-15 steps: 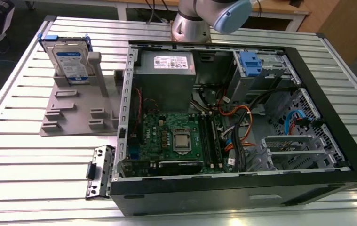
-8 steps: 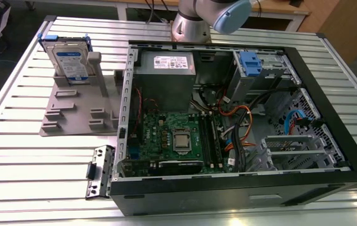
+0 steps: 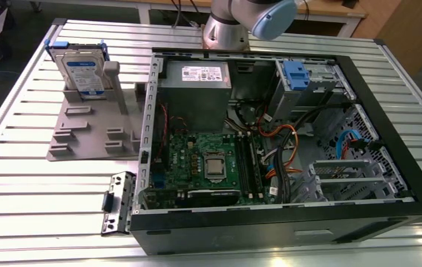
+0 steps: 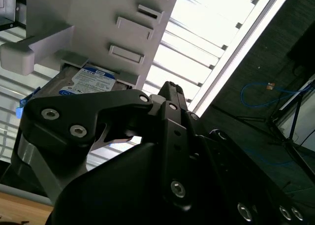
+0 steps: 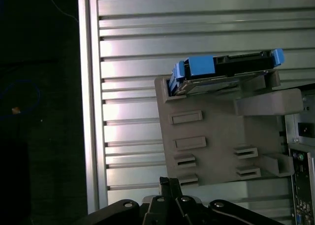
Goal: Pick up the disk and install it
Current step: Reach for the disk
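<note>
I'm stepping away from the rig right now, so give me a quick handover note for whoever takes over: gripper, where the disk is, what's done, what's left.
The gripper is not on the disk; in the first wrist view it hovers over the end of the grey stand away from the disk.
The disk stands upright in the grey stand on the table, at the exterior view's left of the open computer case.
Done: nothing yet; the disk is not picked up.
Left: pick-up and install.
</note>
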`<action>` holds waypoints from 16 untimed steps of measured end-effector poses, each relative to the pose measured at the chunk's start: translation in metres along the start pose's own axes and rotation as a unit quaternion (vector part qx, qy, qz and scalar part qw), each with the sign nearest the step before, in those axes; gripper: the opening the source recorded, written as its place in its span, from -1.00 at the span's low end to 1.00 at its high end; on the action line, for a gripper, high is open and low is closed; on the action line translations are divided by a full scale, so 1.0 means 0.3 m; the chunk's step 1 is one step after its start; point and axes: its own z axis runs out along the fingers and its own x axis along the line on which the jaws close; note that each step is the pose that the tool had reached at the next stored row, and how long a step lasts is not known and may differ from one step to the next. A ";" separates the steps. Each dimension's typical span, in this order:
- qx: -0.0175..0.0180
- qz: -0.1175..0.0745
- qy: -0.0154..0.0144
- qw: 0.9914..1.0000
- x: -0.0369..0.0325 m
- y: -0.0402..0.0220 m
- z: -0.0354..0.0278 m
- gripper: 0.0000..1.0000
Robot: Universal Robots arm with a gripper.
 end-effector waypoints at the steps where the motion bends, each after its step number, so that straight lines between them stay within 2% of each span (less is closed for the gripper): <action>1: 0.000 0.000 0.000 1.000 0.003 0.000 0.000 -0.80; 16: 0.000 0.000 0.000 1.000 0.052 -0.004 0.002 -0.80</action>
